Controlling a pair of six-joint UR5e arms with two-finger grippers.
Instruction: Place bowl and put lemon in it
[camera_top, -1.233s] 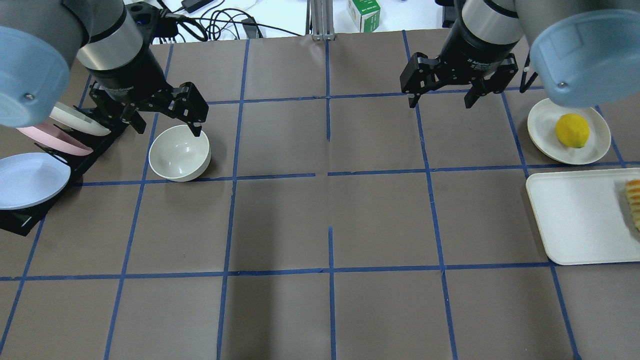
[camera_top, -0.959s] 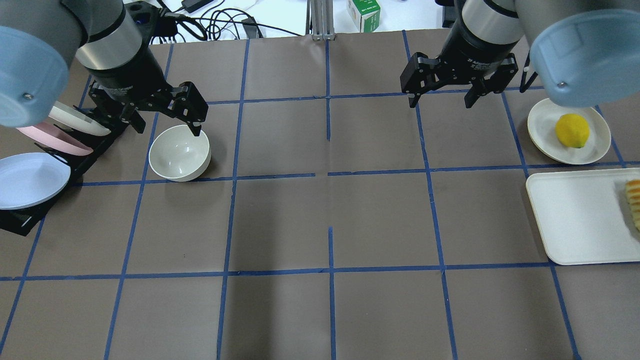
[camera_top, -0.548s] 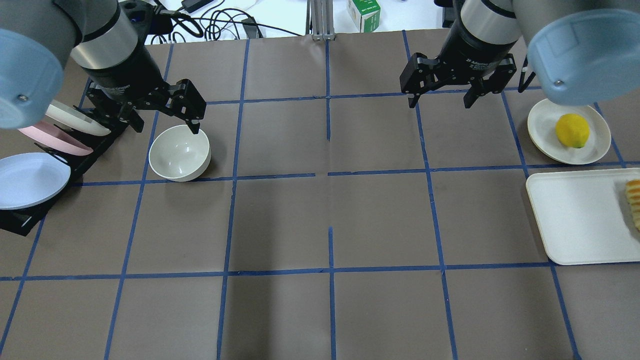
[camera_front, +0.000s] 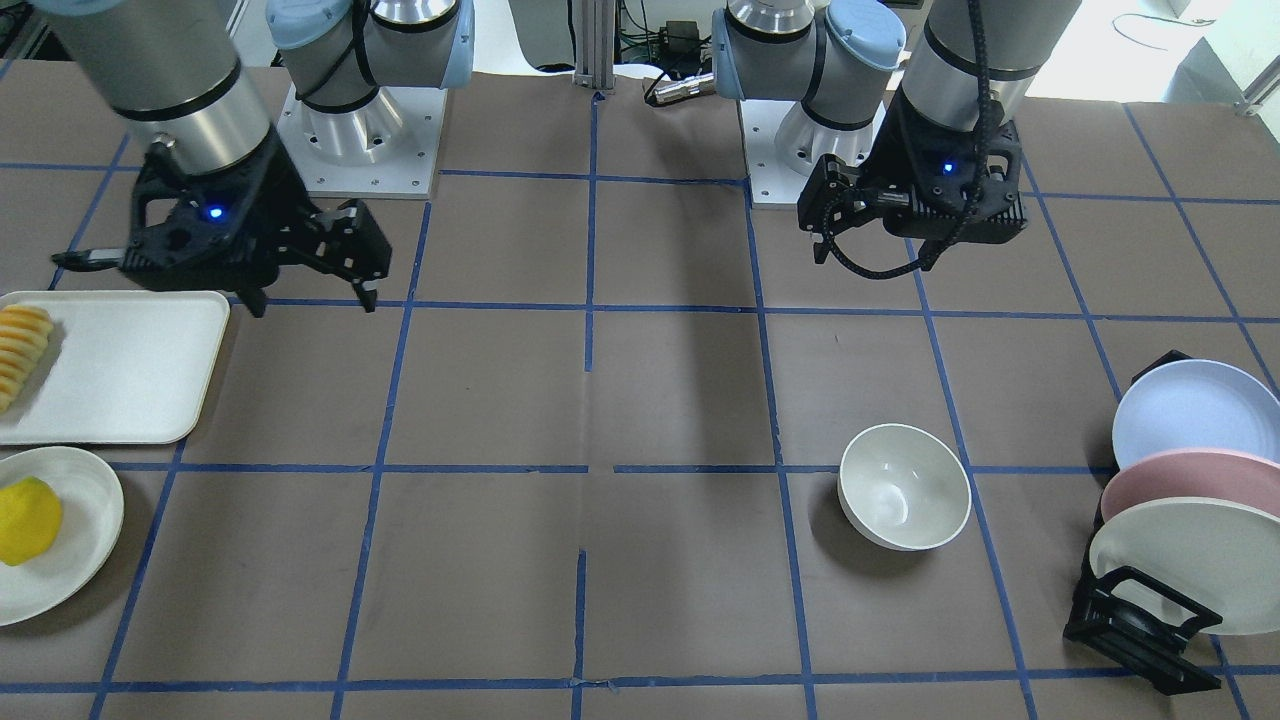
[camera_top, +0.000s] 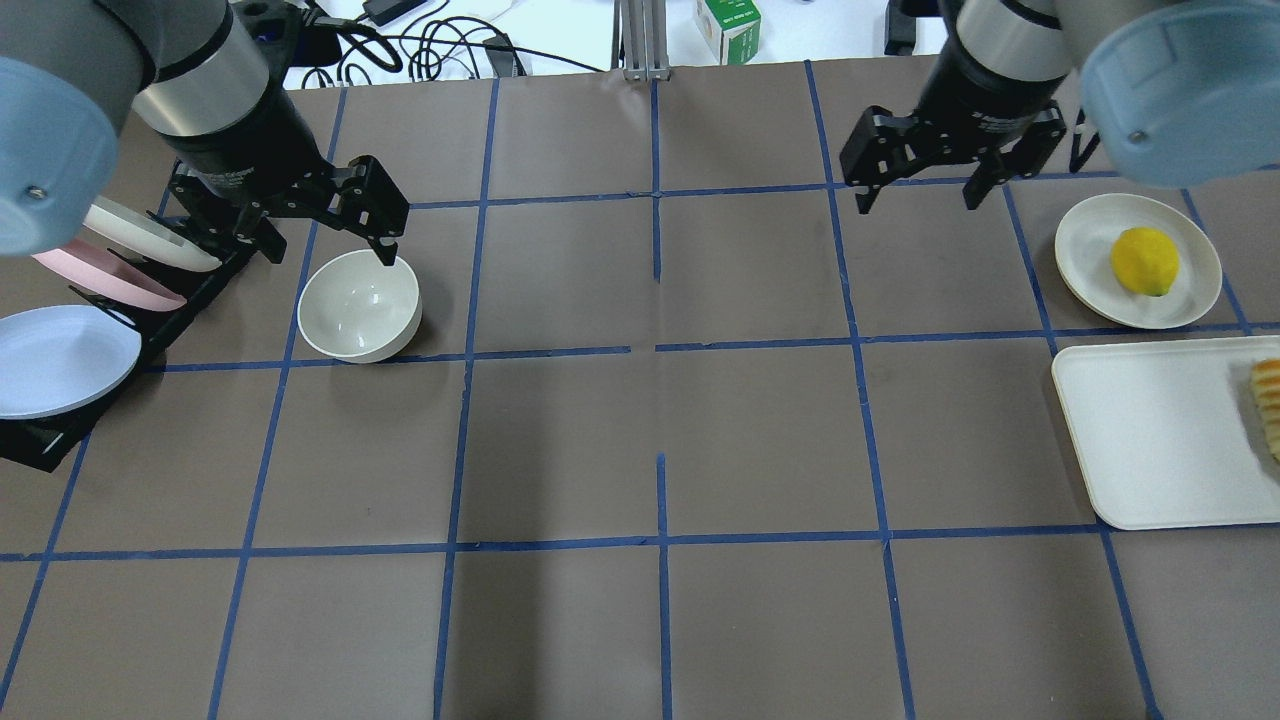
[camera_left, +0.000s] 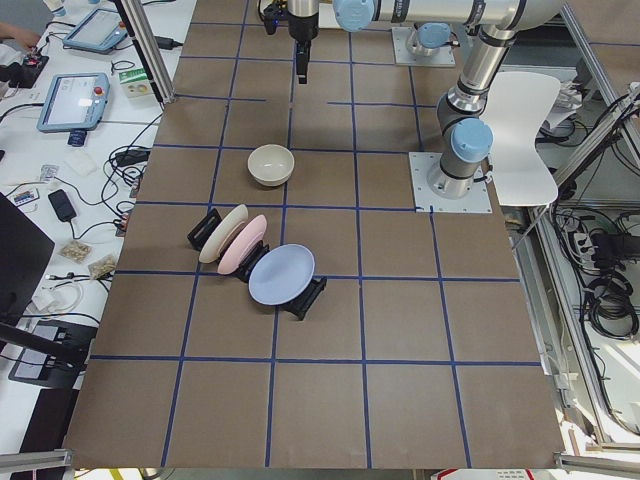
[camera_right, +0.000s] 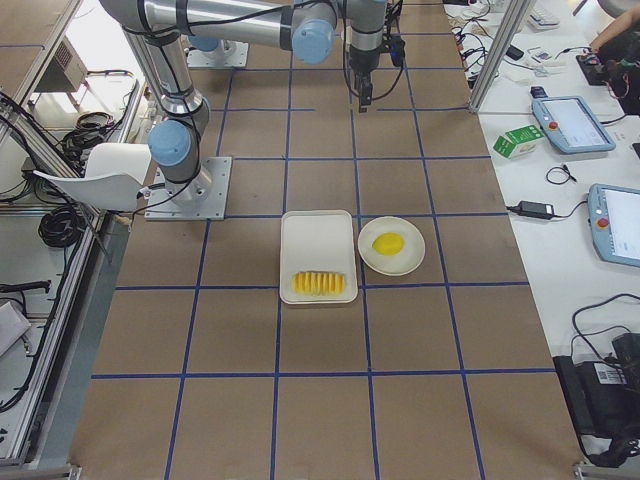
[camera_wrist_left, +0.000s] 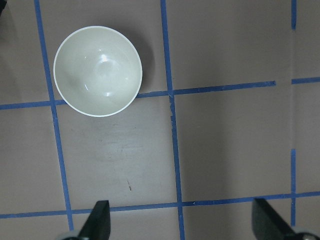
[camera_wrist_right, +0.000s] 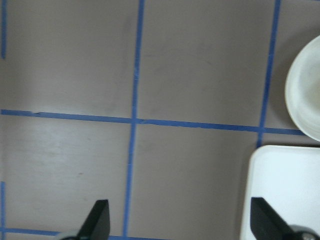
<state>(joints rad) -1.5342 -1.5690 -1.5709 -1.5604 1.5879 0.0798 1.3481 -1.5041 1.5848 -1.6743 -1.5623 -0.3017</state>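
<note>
The small, deep, cream-white glossy bowl (camera_top: 360, 305) stands upright and empty on the brown paper-covered table (camera_top: 660, 440). Nothing grips it, and its rim reaches a blue tape line. It has not shifted over the last second, so I log the placing as still to come. The left gripper (camera_top: 327, 248) hangs above the table near the bowl, fingers spread wide with nothing between them. In the overhead view it has crept slightly away from the bowl since a second ago. Its wrist view shows the whole bowl lying clear of both fingertips. I read that as a grasp yet to come. Just beside the bowl, on the robot's left, is the black rack (camera_top: 185, 305) holding blue, pink and off-white plates. The bright yellow oval lemon (camera_top: 1144, 260) lies well apart from the bowl, far off to the robot's right. It rests untouched on a shallow round off-white plate (camera_top: 1085, 245).

The main change is at the right gripper (camera_top: 917, 200), which is also spread wide and empty. In the last half second it has moved away from the bowl and toward the lemon's plate, but it is not yet over the fruit. Its wrist view catches only the plate's rim and a tray corner. Beside that plate sits a white rectangular tray (camera_top: 1150, 440) with sliced, ridged yellow food (camera_top: 1268, 400).

My judgement is that the lemon phase is starting. The gripper must centre over the fruit, descend and close across its narrow axis. The lemon may roll on the plate, and a long carry to the bowl follows.
</note>
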